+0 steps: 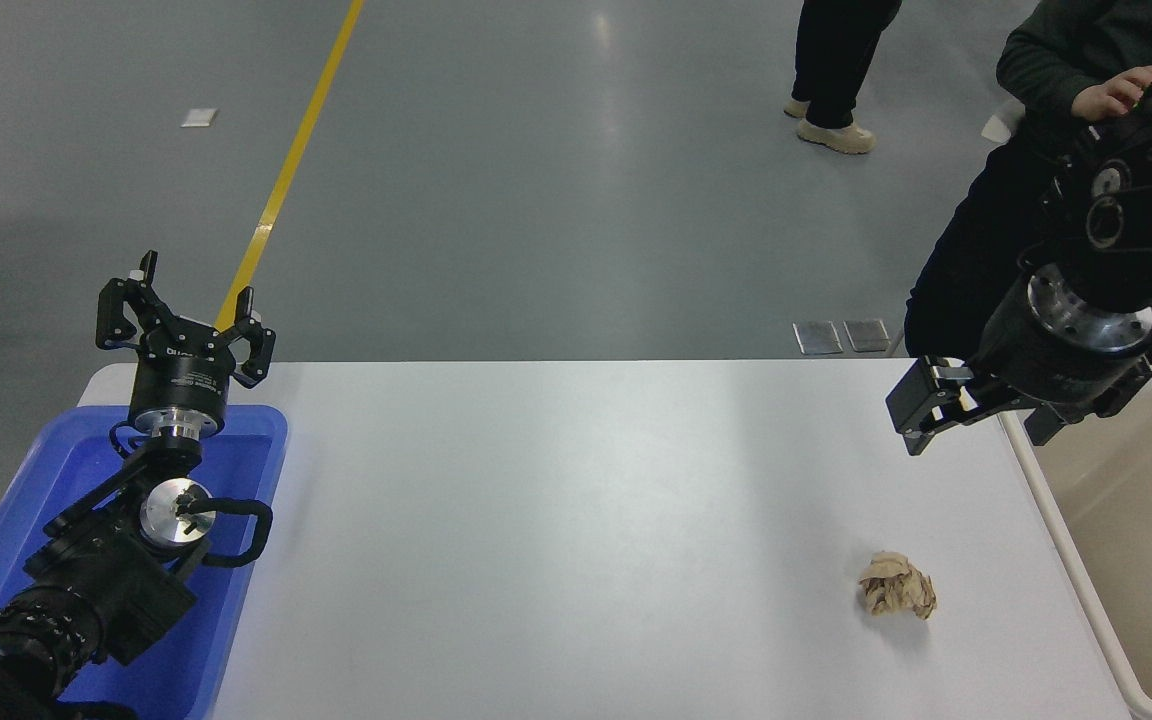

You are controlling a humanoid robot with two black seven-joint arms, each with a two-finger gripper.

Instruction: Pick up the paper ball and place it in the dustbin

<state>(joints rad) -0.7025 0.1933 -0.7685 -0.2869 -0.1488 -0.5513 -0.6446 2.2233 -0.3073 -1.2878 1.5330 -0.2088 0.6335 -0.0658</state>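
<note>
The paper ball [897, 585] is a crumpled tan wad lying on the white table [576, 540] near the front right. The dustbin [1136, 540] is a beige bin at the table's right edge, partly cut off by the picture. My right gripper [976, 425] hangs open and empty above the table's far right, beside the dustbin's far corner and well behind the paper ball. My left gripper [181, 322] is open and empty, parked upright at the left over a blue tray.
A blue plastic tray [46, 480] sits at the table's left end under the left arm. A person in dark clothes [996, 230] stands at the far right behind the right arm, one hand [1111, 95] raised. Another person's legs [836, 60] show on the floor beyond.
</note>
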